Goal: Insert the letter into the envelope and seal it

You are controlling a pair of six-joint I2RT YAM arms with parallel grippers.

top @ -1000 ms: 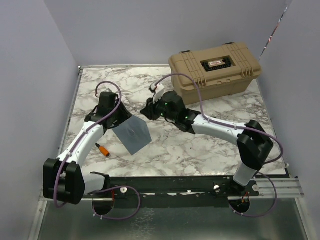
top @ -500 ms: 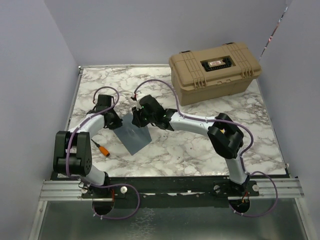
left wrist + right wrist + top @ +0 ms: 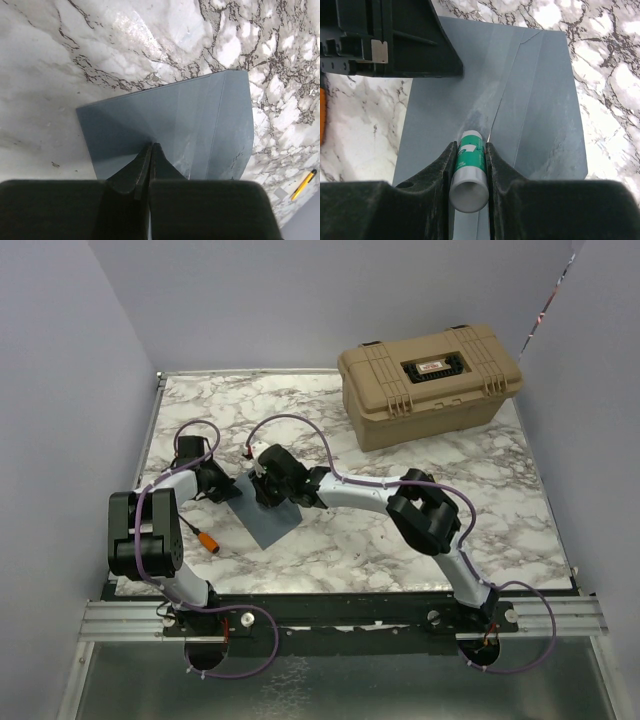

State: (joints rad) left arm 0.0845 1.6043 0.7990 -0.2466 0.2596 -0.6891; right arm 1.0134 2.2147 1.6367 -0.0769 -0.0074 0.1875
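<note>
The slate-grey envelope (image 3: pixel 275 525) lies flat on the marble table, flap side up, its folds showing in the right wrist view (image 3: pixel 540 100). My right gripper (image 3: pixel 470 145) is shut on a green and white glue stick (image 3: pixel 469 167), whose tip touches the envelope along a flap seam. The right gripper (image 3: pixel 268 490) stands over the envelope's far end. Shut with nothing between its fingers, my left gripper (image 3: pixel 151 146) has its tips down on the envelope (image 3: pixel 200 115) near the left corner (image 3: pixel 228 490). The letter is hidden.
A tan hard case (image 3: pixel 430 385) stands at the back right of the table. An orange object (image 3: pixel 207 538) lies left of the envelope near the front edge, also seen from the left wrist (image 3: pixel 303 184). The left gripper's body (image 3: pixel 395 40) sits close beside the right fingers.
My left gripper has shut and shifted left to the envelope's left corner. The right arm has swung left with the glue stick, onto the envelope.
</note>
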